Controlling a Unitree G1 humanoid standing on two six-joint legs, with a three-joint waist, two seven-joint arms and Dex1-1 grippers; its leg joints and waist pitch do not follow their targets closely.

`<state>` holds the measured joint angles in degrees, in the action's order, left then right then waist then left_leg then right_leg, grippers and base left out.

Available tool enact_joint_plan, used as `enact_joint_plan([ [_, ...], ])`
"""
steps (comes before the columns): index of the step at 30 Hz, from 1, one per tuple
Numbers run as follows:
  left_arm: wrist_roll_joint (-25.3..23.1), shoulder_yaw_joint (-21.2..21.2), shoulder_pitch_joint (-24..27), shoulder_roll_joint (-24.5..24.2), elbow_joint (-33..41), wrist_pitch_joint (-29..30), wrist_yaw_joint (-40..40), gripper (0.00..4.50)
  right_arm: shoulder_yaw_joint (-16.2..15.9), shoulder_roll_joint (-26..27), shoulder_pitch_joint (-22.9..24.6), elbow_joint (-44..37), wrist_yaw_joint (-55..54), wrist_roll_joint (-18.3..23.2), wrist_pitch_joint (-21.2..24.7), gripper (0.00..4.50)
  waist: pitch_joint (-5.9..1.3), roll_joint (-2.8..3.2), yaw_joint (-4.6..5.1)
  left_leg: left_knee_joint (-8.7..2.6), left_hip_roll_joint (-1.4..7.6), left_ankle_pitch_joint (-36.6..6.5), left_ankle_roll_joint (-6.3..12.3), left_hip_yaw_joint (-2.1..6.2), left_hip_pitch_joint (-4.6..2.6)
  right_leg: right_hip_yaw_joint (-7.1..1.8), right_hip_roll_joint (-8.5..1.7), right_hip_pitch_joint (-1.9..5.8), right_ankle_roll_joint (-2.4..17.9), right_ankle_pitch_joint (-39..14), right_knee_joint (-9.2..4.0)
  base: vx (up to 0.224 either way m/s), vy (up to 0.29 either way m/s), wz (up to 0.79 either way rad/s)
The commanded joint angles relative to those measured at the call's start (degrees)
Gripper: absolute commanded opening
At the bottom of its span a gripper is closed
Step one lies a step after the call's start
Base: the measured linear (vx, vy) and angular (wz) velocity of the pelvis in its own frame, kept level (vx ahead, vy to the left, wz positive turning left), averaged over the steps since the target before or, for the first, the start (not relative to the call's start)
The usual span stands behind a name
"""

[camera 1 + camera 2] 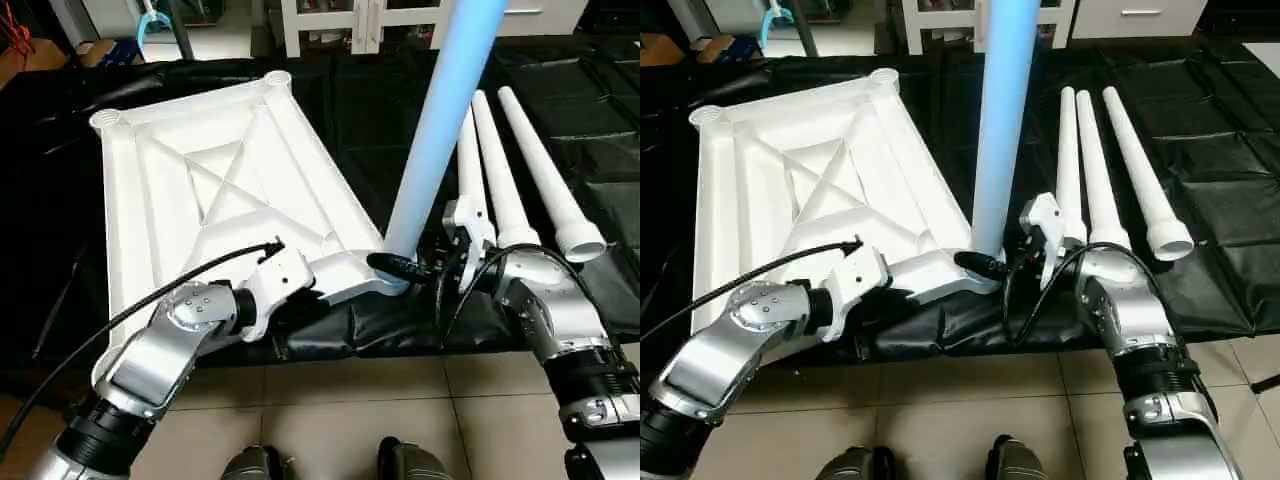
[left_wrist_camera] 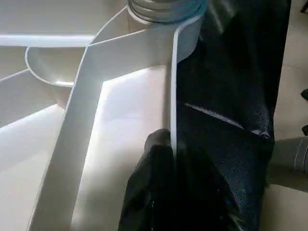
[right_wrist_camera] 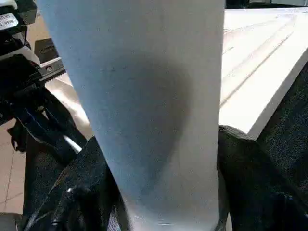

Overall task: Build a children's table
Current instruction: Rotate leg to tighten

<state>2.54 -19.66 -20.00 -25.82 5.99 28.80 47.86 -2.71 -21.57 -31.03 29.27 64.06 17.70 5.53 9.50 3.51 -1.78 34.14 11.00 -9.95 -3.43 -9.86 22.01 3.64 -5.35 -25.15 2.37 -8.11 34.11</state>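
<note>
Black fingers of the right gripper clasp the upright leg in the tabletop's near corner socket; left gripper pinches the tabletop's near rim; three legs lie alongside.

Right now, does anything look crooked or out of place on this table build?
The upright leg standing in the near corner socket of the tabletop leans in the left eye view, so it may not be fully seated. The three spare legs lie side by side on the black sheet, nothing damaged.
</note>
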Motion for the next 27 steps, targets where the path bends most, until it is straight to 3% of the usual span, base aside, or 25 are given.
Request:
enact_joint_plan([
  [1,0.18,-2.05,1.57,-0.18,-1.06,0.75,1.18,0.0,0.29,0.03,0.92,-0.92,-0.61,-0.06,-0.33,2.57,-5.81,-0.91,0.01,-3.31,1.17,-6.64,8.52,0.02,-0.5,-1.88,-2.03,3.98,14.06,-12.97,-3.27,0.0,0.0,0.0],
  [5,0.19,-1.7,1.48,0.91,-1.13,1.73,-0.19,0.0,1.42,2.33,1.24,0.9,-6.61,-0.85,-0.12,2.57,-5.71,-0.85,0.17,-3.45,1.15,-7.65,7.88,0.0,-0.52,-1.88,-2.0,3.85,13.58,-14.02,-3.48,0.0,0.0,0.0],
  [11,-0.55,-0.42,0.22,3.52,-2.7,2.81,-4.12,0.0,2.32,6.33,1.05,4.04,-15.75,-2.88,-0.49,2.56,-5.4,-0.87,0.93,-3.84,0.95,-12.36,4.93,0.12,-0.71,-1.71,-2.07,3.59,10.55,-21.9,-4.41,0.0,0.0,0.0],
  [14,-1.81,0.59,-1.43,6.28,-4.22,4.11,-8.56,0.0,2.43,10.86,-0.26,8.2,-25.58,-5.5,-2.24,2.56,-5.06,-0.68,1.55,-4.11,0.88,-14.21,4.06,0.32,-0.49,-1.54,-2.06,3.46,9.65,-24.31,-4.59,0.0,0.0,0.0],
  [16,-2.71,1.24,-2.65,8.34,-5.34,4.7,-11.73,0.0,2.66,13.76,-1.94,11.62,-32.25,-7.1,-3.68,2.56,-4.88,-0.65,1.9,-4.18,0.71,-17.45,2.62,0.44,-0.93,-1.33,-2.24,3.08,7.42,-30.07,-5.3,0.0,0.0,0.0],
  [18,-3.97,1.84,-4.04,10.56,-6.33,5.36,-15.49,0.0,3.52,16.54,-3.95,15.04,-39.69,-7.94,-4.39,2.56,-4.65,-0.73,2.3,-4.31,0.62,-18.63,2.07,0.57,-0.97,-1.22,-2.22,2.91,6.8,-31.38,-5.64,0.0,0.0,0.0],
  [21,-5.47,2.51,-5.62,13.18,-7.52,5.9,-19.87,0.0,4.34,19.05,-5.92,18.39,-48.4,-9.4,-4.98,2.56,-4.57,-0.65,2.64,-4.42,0.5,-21.26,1.72,0.79,-1.3,-0.76,-2.17,2.72,5.16,-33.65,-6.19,0.0,0.0,0.0],
  [23,-6.55,2.72,-7.16,15.38,-9.04,5.89,-23.06,0.0,4.96,22.03,-8.05,21.54,-54.84,-10.22,-6.45,2.56,-4.54,-0.63,3.0,-4.63,0.48,-21.68,1.58,0.96,-1.07,-0.46,-2.11,2.8,4.61,-33.28,-6.24,0.0,0.0,0.0],
  [25,-7.01,2.87,-7.59,15.53,-9.8,5.31,-23.87,0.0,4.89,23.24,-8.94,22.22,-55.53,-10.28,-7.38,2.56,-4.43,-0.67,3.1,-4.67,0.46,-23.26,1.64,0.98,-1.36,-0.26,-2.07,2.47,3.83,-33.69,-6.63,0.0,0.0,0.0],
  [27,-7.09,3.45,-7.71,15.14,-10.27,4.87,-23.87,0.0,5.02,23.89,-9.91,23.4,-55.02,-10.43,-9.08,2.56,-4.4,-0.77,3.16,-4.88,0.52,-24.36,1.97,1.09,-1.18,-0.31,-2.19,2.53,3.41,-33.08,-6.57,0.0,0.0,0.0],
])
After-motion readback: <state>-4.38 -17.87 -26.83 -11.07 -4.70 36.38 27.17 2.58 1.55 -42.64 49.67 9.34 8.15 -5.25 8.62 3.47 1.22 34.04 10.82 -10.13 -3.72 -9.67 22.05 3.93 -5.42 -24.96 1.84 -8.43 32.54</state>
